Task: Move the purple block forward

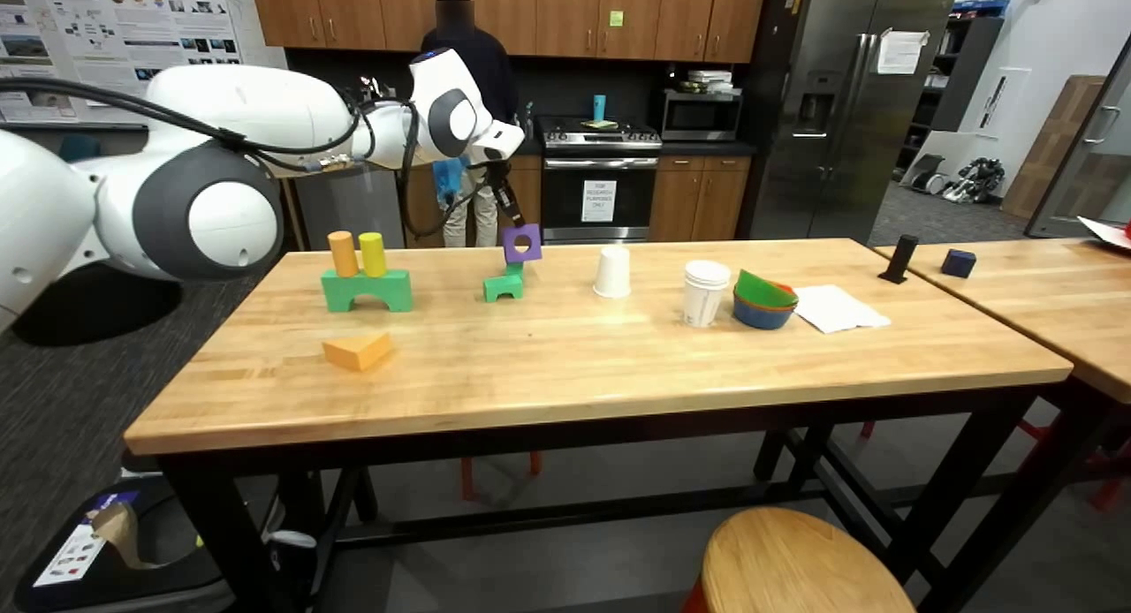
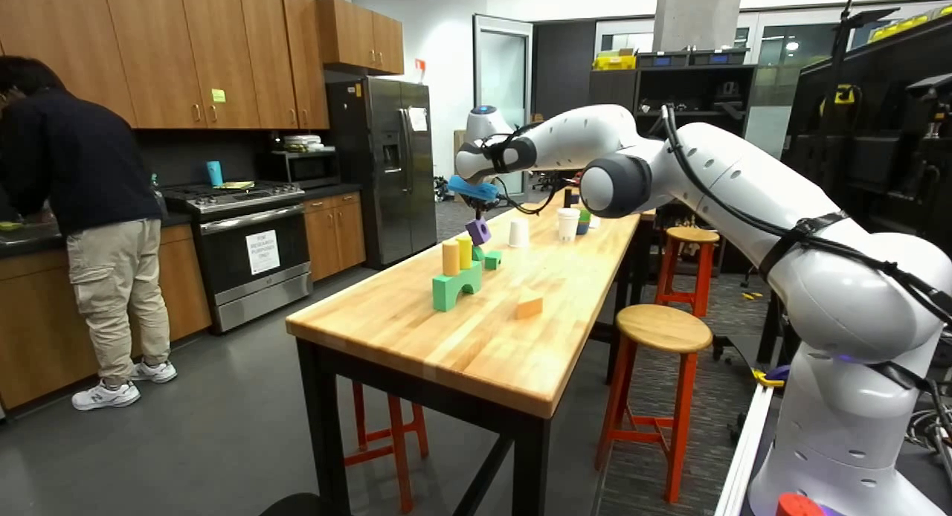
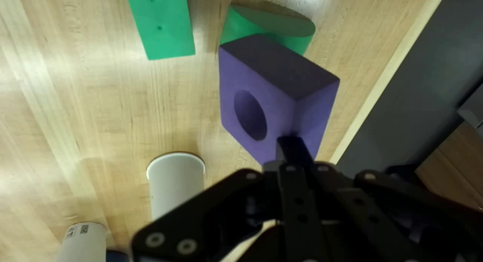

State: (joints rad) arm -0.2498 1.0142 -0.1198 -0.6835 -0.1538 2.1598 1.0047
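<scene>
Gripper (image 3: 291, 142) touches purple block (image 3: 278, 101); orange wedge (image 1: 356, 352) shows only in both exterior views.

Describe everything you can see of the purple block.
The purple block is a thick, squarish piece with flat faces, crisp edges and a round hole in its broad face; its matte surface looks like foam. It is tilted, near an edge of the wooden table, above a green piece that it seems to touch. The shut gripper appears to touch it at one edge.
</scene>
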